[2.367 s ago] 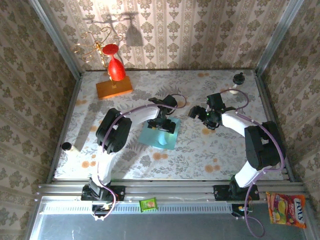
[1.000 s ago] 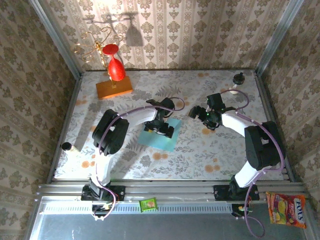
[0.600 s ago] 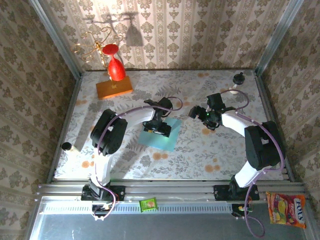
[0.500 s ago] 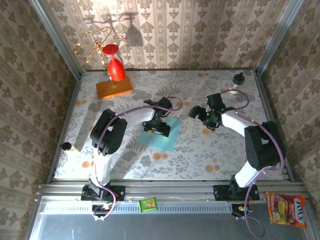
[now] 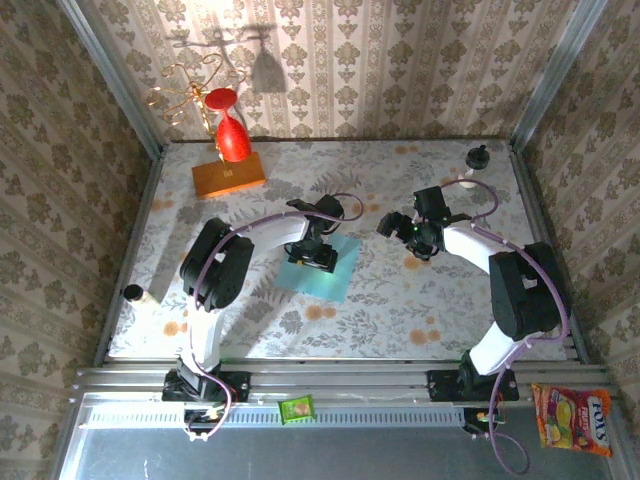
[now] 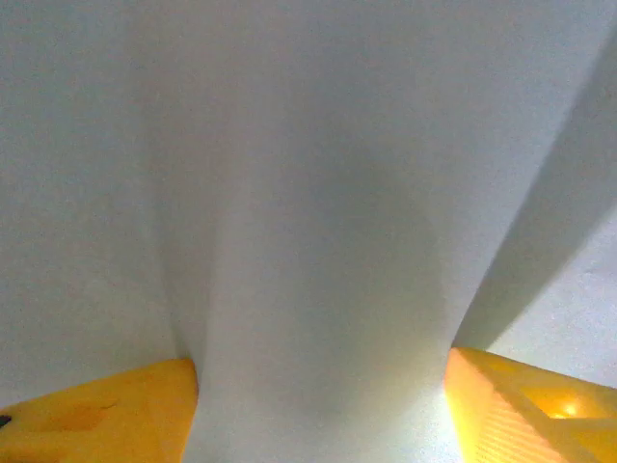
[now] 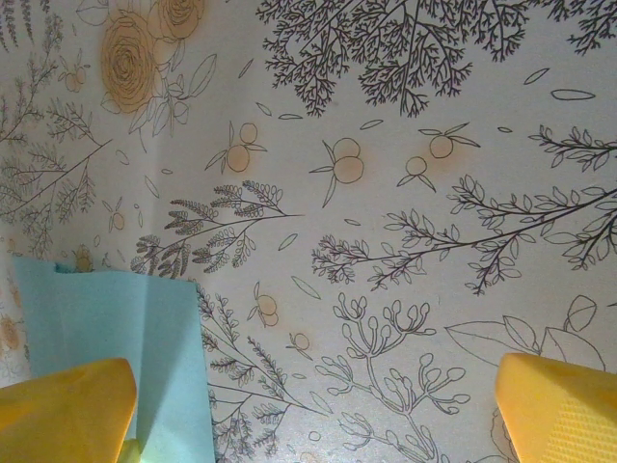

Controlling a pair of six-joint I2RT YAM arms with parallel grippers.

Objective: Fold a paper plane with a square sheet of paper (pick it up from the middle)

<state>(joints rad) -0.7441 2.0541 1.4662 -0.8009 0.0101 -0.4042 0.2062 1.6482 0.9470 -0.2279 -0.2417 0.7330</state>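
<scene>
Two arms bend over the floral desk (image 5: 400, 310): the left is doubled down onto the square sheet of paper (image 5: 322, 282) at mid-desk, and the right hovers beside it. From above, the left gripper (image 5: 312, 256) is hard to read. Its wrist camera shows yellow fingers (image 6: 106, 420) apart with paper humped between them, but whether they grip it cannot be told. The right gripper (image 5: 392, 224) has its fingers spread wide over bare desk, near the sheet's corner.

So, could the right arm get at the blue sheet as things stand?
Probably yes: the right gripper, open, hangs over bare table beside the square sheet of paper; the left gripper occupies its middle.
</scene>
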